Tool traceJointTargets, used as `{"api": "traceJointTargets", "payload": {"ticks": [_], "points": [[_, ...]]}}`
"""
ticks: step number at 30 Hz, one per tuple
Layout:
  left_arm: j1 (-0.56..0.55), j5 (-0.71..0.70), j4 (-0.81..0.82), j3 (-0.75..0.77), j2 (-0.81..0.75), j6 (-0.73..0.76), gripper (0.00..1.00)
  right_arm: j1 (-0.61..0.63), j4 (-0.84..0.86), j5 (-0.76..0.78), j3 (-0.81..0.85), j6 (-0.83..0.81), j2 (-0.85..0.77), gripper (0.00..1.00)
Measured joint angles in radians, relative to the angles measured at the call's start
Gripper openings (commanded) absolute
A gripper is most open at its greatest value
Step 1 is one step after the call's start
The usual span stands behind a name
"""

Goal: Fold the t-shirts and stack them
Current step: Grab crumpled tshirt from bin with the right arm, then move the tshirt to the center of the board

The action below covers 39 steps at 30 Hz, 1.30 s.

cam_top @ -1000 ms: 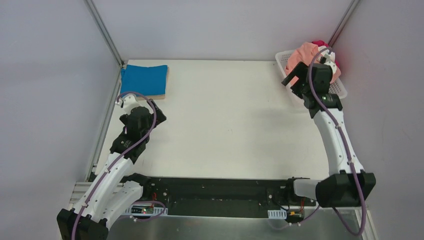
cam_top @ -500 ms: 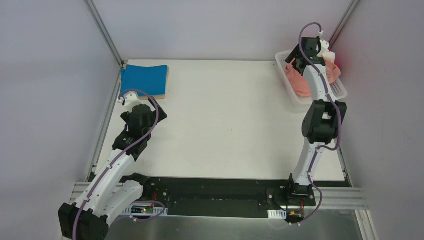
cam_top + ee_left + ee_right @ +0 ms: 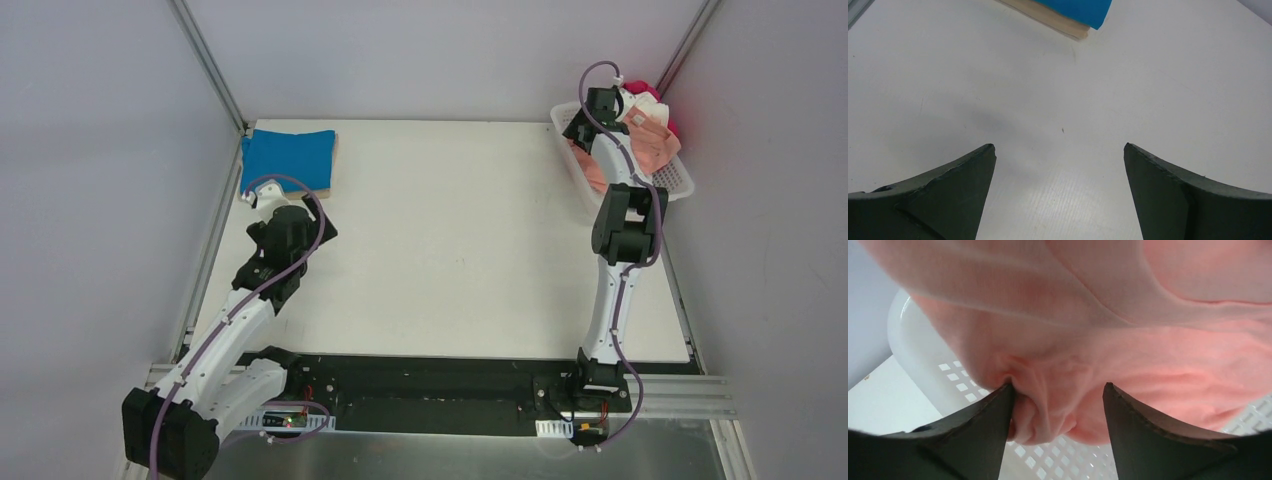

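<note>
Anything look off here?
Nothing stands out. The pink shirt lies crumpled in the basket, as unfolded laundry would. The blue shirt sits folded on the board. No spill or damage is visible.

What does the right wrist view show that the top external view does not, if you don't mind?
Only the right wrist view shows, close up, the right gripper with its jaws apart on either side of a bunched fold of the salmon-pink shirt. Only the top external view shows the blue shirt folded on the tan board at the far left corner, the left arm, and magenta cloth behind the pink. Both show the salmon-pink shirt lying in the white lattice basket.
</note>
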Motion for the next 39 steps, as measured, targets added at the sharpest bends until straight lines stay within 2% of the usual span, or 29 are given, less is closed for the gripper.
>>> {"api": "traceJointTargets", "payload": {"ticks": [3, 6, 7, 13, 17, 24, 29, 34, 39], "points": [[0.0, 0.0, 0.0, 0.001, 0.026, 0.0, 1.0, -0.004, 0.024, -0.031, 0.014, 0.0, 0.024, 0.46], [0.0, 0.0, 0.0, 0.002, 0.041, 0.001, 1.0, -0.013, 0.051, -0.061, 0.035, 0.005, 0.043, 0.15], [0.0, 0.0, 0.0, 0.002, 0.042, 0.001, 1.0, -0.017, 0.059, -0.069, 0.043, 0.01, 0.048, 0.02], [0.0, 0.0, 0.001, 0.003, 0.037, 0.006, 1.0, -0.041, 0.089, -0.107, 0.046, 0.029, 0.042, 0.0], [0.0, 0.0, 0.001, 0.003, 0.002, 0.011, 1.0, -0.047, 0.096, -0.106, -0.014, 0.015, -0.035, 0.0], [0.0, 0.0, 0.005, -0.004, -0.088, 0.011, 1.0, -0.049, 0.131, -0.106, -0.178, -0.04, -0.365, 0.0], [0.0, 0.003, 0.005, -0.017, -0.146, 0.011, 1.0, -0.049, 0.174, -0.115, -0.214, -0.048, -0.571, 0.0], [0.0, 0.005, 0.004, -0.029, -0.198, 0.011, 1.0, -0.049, 0.201, -0.171, -0.213, -0.03, -0.695, 0.0], [0.0, 0.013, 0.003, -0.035, -0.229, 0.01, 1.0, -0.032, 0.196, -0.298, -0.175, 0.022, -0.763, 0.0]]}}
